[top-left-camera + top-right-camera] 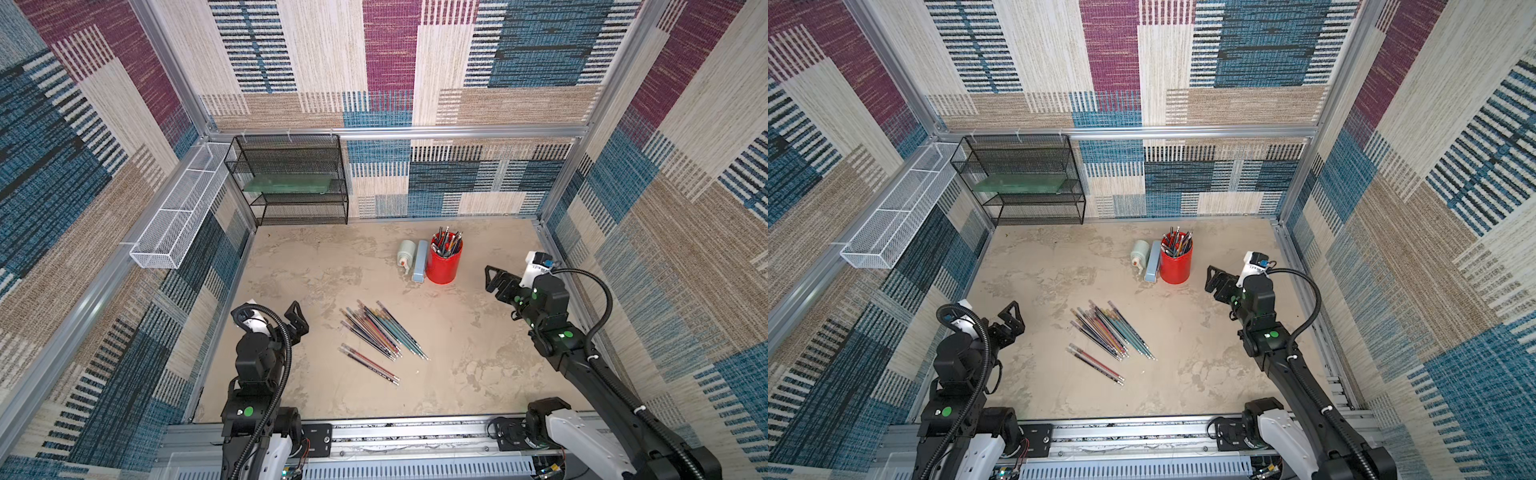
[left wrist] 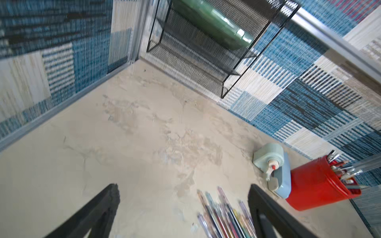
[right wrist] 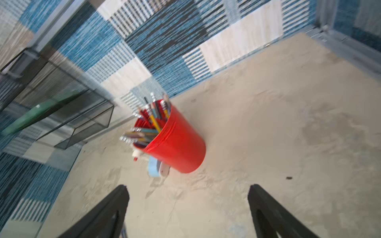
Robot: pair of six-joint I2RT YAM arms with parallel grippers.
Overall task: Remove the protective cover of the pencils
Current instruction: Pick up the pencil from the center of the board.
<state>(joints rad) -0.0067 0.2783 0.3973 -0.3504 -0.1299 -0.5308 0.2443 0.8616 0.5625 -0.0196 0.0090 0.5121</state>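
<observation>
At table (image 1: 332, 266) centre, pencils (image 1: 382, 336) are laid in loose fan. Left gripper (image 1: 298, 320) is held spread wide, empty, near them; right gripper (image 1: 490, 279) spread wide, empty, near red cup (image 1: 444, 266).

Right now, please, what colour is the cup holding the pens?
The cup is red, clearest in the right wrist view.

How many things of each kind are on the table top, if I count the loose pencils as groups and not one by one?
Pencil groups: 2 (a big bundle, and a pair lying apart)
Red cup of pens: 1
Blue stapler: 1
Pale green dispenser: 1
Total: 5
</observation>
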